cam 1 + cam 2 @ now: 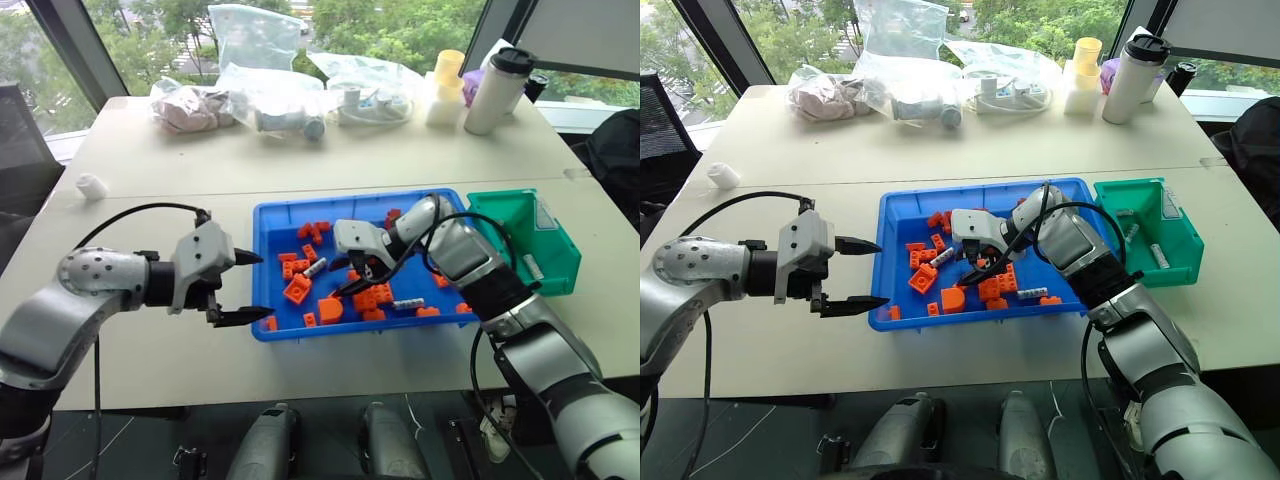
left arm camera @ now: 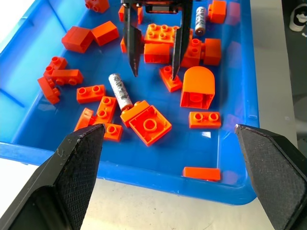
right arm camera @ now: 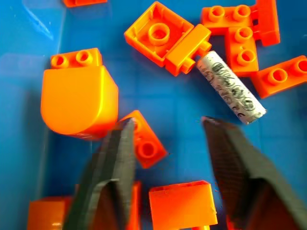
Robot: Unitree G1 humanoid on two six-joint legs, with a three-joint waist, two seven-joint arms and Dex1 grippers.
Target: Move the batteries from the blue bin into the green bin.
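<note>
Where the right gripper (image 1: 358,283) hovers, bricks (image 1: 374,298) lie half-hidden.

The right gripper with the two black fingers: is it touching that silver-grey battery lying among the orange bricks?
Apart. In the right wrist view, blue tray floor shows between the right gripper and the battery.

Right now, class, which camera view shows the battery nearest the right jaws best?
The right wrist view: the battery lies large and unblocked, its printing visible, beside orange bricks. The left wrist view shows it smaller, whole. Both eye views show a tiny silver sliver in the blue bin.
</note>
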